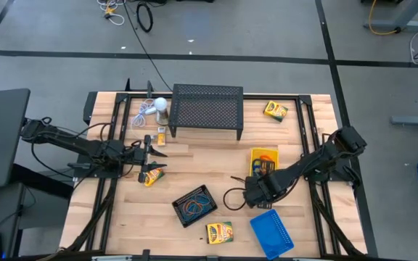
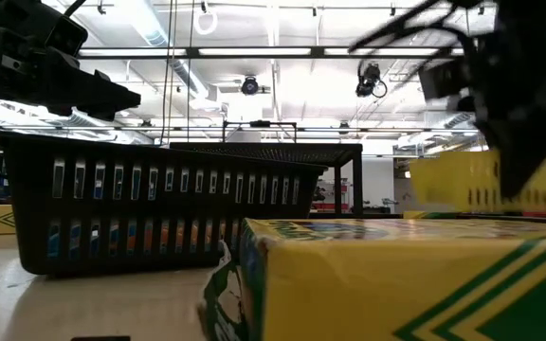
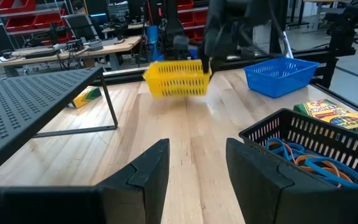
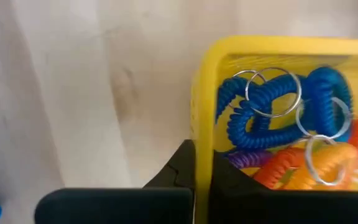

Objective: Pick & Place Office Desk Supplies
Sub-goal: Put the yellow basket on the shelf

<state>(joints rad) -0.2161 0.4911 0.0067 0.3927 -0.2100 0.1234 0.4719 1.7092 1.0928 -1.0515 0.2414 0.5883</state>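
Now we see the right gripper (image 4: 201, 180) pinching the yellow tray's (image 4: 202, 106) wall — coiled key rings (image 4: 272, 112) inside (blue, orange) — left gripper (image 3: 197, 171) parted, empty.

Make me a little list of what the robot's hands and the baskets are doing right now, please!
right gripper: shut on the yellow tray's wall
yellow tray: holds blue, orange and purple coil loops with metal rings
left gripper: jaws apart, nothing between them, above the table and a crayon box
black tray: coloured loops inside, sits on the table
blue tray: near the table's front edge
another crayon box: lies between the black and blue trays
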